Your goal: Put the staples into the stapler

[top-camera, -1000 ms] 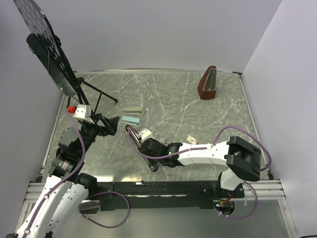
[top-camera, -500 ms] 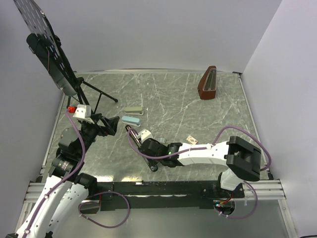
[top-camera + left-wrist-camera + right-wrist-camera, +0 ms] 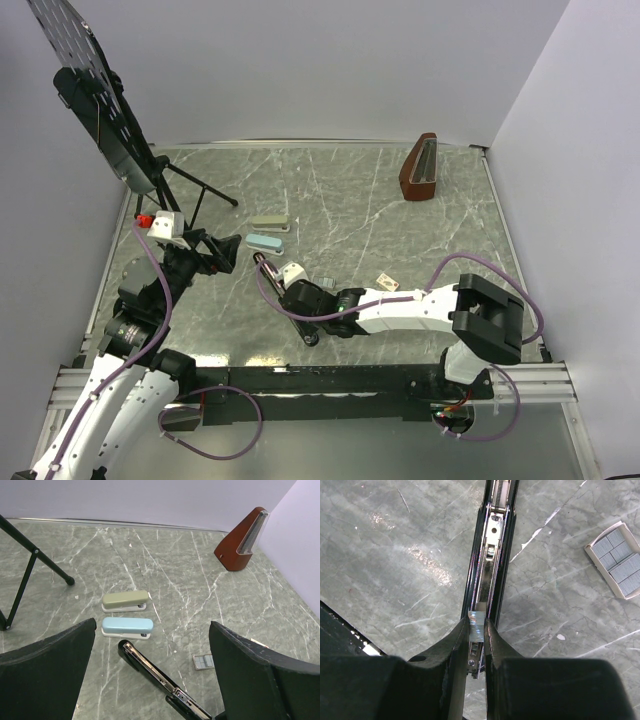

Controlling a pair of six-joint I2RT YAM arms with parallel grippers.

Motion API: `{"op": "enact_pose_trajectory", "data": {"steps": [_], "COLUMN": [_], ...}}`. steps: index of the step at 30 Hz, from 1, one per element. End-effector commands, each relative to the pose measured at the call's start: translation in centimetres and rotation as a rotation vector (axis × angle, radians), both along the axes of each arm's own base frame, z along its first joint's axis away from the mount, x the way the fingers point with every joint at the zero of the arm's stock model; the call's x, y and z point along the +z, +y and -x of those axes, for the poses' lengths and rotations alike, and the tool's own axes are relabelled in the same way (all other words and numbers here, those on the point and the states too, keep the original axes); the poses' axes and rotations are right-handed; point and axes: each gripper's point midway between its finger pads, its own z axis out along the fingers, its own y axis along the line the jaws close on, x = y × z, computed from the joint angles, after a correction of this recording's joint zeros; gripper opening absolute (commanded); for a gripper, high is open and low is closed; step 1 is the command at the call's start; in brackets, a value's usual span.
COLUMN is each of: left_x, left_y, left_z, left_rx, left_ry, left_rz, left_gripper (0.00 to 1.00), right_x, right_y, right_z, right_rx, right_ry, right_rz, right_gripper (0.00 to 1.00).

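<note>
Evidently the step in hand is seating the strip. The right fingers pinch the staples, 1 short silvery strip, directly over the silvery rail of the stapler, which lies open on the tabletop. The strip looks lined up with the channel, but I cannot tell whether it touches the rail or hangs just above it. The left fingers are spread wide and hold nothing, hovering above the tabletop on the stapler's left. The staple box lies open near the stapler, well apart from the pinched strip.

As I judge it, the next move is to lower the strip squarely into the channel and only then let go. That calls for fine alignment, since a tilted strip could catch on a side wall or tip out. Closing the stapler comes after.

From overhead, the right arm covers the middle of the stapler and the strip cannot be made out at all. In the right wrist view, the rail's near end shows between the 2 fingers, and the frame cuts off its far end. The left wrist view shows the stapler's tip and rail, with its other end cut off at the bottom edge.
</note>
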Motion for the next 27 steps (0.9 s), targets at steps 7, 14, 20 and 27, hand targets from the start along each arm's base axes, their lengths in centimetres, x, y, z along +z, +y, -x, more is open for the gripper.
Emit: {"op": "enact_pose_trajectory", "data": {"steps": [7,14,20,27], "left_x": [1.2,1.2,1.2,1.1], "left_y": [-0.1,-0.1,-0.1,-0.1], "left_z": [-0.1,-0.1,0.0,-0.1], "left_rx": [-0.007,-0.007,-0.008,-0.007], "left_ry": [-0.039,-0.039,-0.039,-0.038], "left_rz": [0.021,0.021,0.021,0.020], "left_gripper": [1.00,0.99,0.99,0.99], "right_x": [0.7,1.7,2.2,2.0], "right_y": [0.8,0.8,0.9,0.9], "right_z": [0.2,0.0,-0.1,-0.2], "right_rx": [-0.003,-0.012,-0.018,-0.020], "right_ry": [-0.001,-0.020,-0.031,-0.028], "right_rz": [-0.037,-0.072,-0.089,-0.089], "right_gripper": [0.17,0.17,0.17,0.17]}}
